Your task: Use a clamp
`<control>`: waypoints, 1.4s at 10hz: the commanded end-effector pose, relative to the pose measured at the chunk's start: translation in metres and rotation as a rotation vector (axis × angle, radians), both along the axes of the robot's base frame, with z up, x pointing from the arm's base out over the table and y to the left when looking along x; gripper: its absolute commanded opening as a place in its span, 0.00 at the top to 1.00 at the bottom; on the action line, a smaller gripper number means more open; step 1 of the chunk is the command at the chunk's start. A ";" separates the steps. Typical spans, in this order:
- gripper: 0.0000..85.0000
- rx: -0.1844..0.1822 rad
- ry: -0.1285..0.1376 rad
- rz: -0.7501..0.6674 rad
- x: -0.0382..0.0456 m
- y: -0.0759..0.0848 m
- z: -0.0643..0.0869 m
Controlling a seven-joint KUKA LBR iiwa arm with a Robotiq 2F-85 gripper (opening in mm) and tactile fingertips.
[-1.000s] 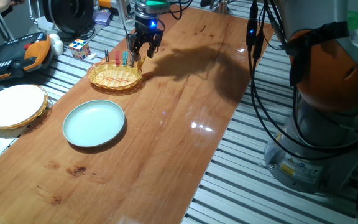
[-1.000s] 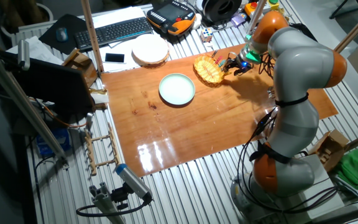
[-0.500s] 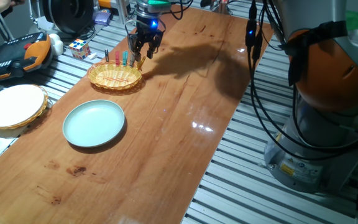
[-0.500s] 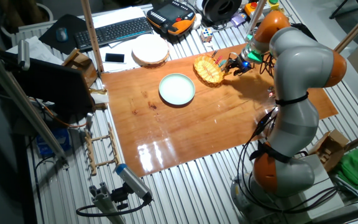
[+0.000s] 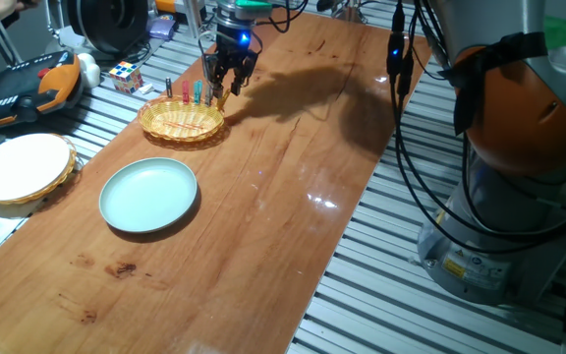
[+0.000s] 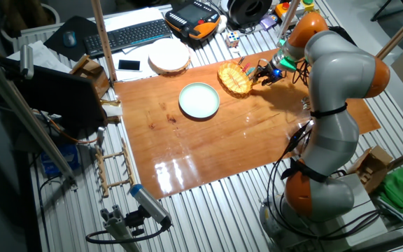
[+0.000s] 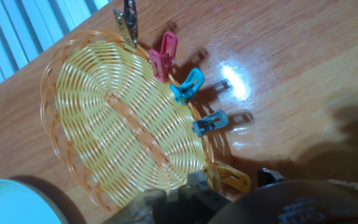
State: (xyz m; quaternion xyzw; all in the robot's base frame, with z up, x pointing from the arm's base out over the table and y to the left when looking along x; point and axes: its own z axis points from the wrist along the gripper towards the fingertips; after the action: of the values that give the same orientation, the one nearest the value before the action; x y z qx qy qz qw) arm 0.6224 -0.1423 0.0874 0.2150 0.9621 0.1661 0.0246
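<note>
In the hand view, at the bottom edge of the frame, the end effector (image 7: 229, 186) sits right at the yellow clamp (image 7: 232, 178), which is clipped on the lower right rim of the wicker basket (image 7: 114, 118); I cannot tell whether its fingers are apart or pressing it. The clamp looks light, stiff plastic with a spring, probably slippery, so it is best squeezed at its outer tail ends. Farther up the rim stand grey-blue, cyan, red and dark pegs. Beyond lies the desk (image 5: 293, 177).
</note>
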 end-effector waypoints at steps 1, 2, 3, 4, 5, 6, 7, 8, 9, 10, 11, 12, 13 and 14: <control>0.46 0.005 -0.002 0.006 0.0001 0.000 0.000; 0.47 0.009 -0.003 0.009 0.0002 0.001 0.000; 0.48 0.009 -0.003 0.010 0.0003 0.001 0.000; 0.49 0.011 -0.003 0.010 0.0003 0.000 0.000; 0.49 0.011 -0.005 0.009 0.0003 0.000 0.000; 0.50 0.012 -0.005 0.009 0.0003 0.000 0.000; 0.50 0.015 -0.005 0.009 0.0004 0.000 0.000; 0.51 0.019 -0.005 0.009 0.0005 0.000 0.000; 0.53 0.022 -0.005 0.009 0.0006 0.000 -0.001; 0.54 0.025 -0.005 0.009 0.0006 0.000 -0.001; 0.55 0.024 -0.007 0.012 0.0006 0.000 -0.001; 0.61 0.027 -0.008 0.015 0.0006 0.000 -0.001; 0.73 0.026 -0.011 0.023 0.0006 0.000 -0.001; 0.85 0.027 -0.013 0.028 0.0006 0.000 -0.001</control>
State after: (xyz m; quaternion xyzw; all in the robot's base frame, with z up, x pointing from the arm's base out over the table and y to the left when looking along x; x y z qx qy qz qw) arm 0.6230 -0.1422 0.0868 0.2004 0.9626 0.1807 0.0256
